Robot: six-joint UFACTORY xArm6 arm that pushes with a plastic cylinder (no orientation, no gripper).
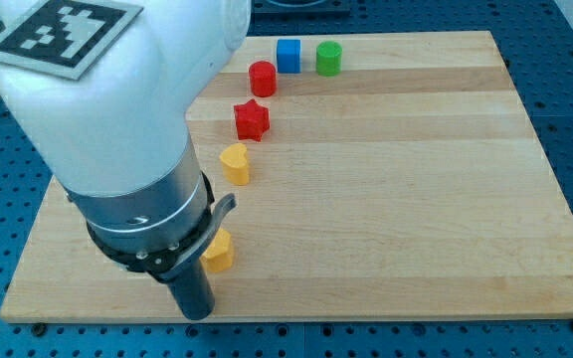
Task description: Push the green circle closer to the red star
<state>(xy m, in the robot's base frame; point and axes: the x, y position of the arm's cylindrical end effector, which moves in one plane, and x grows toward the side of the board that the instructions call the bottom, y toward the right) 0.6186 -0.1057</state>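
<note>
The green circle [328, 58] stands near the view's top, right of centre, on the wooden board [416, 199]. The red star [252, 119] lies below and to the left of it. A blue cube [287, 55] sits just left of the green circle, and a red cylinder [262, 78] sits between the cube and the star. My tip [197, 313] is at the board's bottom edge, left of centre, far from the green circle and just below-left of a yellow block [219, 252].
A yellow heart [235, 163] lies below the red star. The white arm body with a black-and-white marker [63, 30] fills the view's upper left and hides that part of the board. Blue perforated table surrounds the board.
</note>
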